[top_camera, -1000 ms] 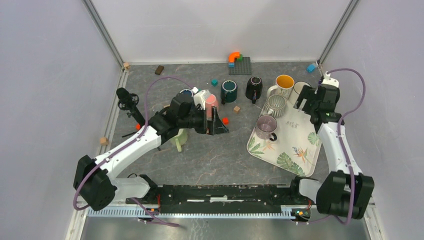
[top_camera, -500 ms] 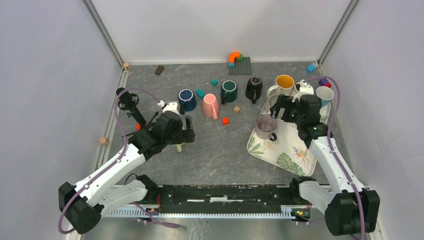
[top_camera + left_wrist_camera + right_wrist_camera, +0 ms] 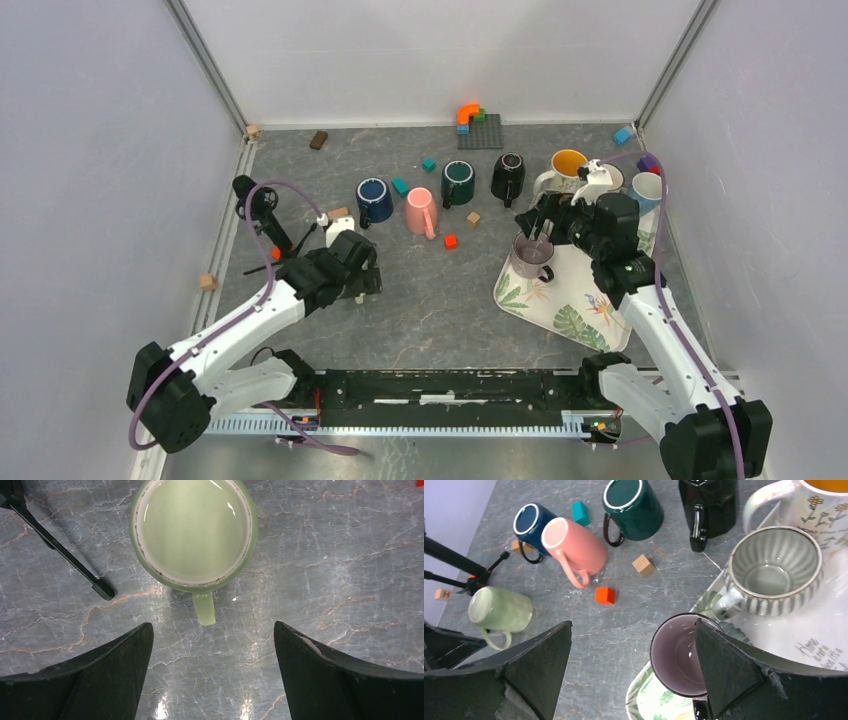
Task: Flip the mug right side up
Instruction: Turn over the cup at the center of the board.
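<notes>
Two open claws: left claw [image 3: 212,626] above the inverted green mug [image 3: 194,530] (handle at six o'clock), right claw [image 3: 634,624] above the purple mug [image 3: 679,655].

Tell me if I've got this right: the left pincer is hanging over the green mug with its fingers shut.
Not quite. The left pincer does hang over the green mug, but its fingers are open, not shut. The left wrist view shows them spread wide apart, with bare table between them and nothing gripped.
</notes>
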